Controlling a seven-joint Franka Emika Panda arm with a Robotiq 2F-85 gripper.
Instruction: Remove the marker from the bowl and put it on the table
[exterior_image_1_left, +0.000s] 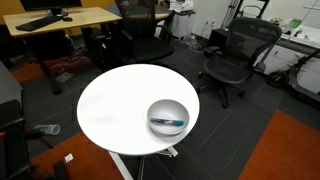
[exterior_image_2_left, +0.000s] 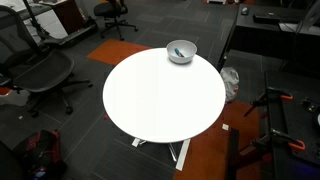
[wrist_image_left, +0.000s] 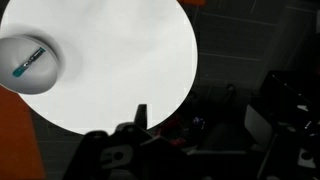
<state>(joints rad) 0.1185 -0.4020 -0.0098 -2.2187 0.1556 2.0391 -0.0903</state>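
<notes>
The white bowl (exterior_image_1_left: 167, 108) stands near the edge of the round white table (exterior_image_1_left: 115, 105); both also show in an exterior view (bowl (exterior_image_2_left: 188, 47), table (exterior_image_2_left: 160, 100)). The marker (exterior_image_1_left: 168, 122), dark with a teal section, lies inside the bowl. In the wrist view the bowl (wrist_image_left: 48, 80) is at the far left with the marker (wrist_image_left: 28, 60) in it, on the table (wrist_image_left: 120, 60). My gripper (wrist_image_left: 198, 128) hovers high above and beyond the table's edge, far from the bowl. Its fingers are dark, one against the white table; they look spread and empty.
Black office chairs (exterior_image_1_left: 232, 55) and a light-wood desk (exterior_image_1_left: 60, 20) stand beyond the table. More chairs (exterior_image_2_left: 40, 70) and a dark desk (exterior_image_2_left: 270, 35) surround it in an exterior view. Orange carpet patches (exterior_image_1_left: 285, 150) lie on the dark floor.
</notes>
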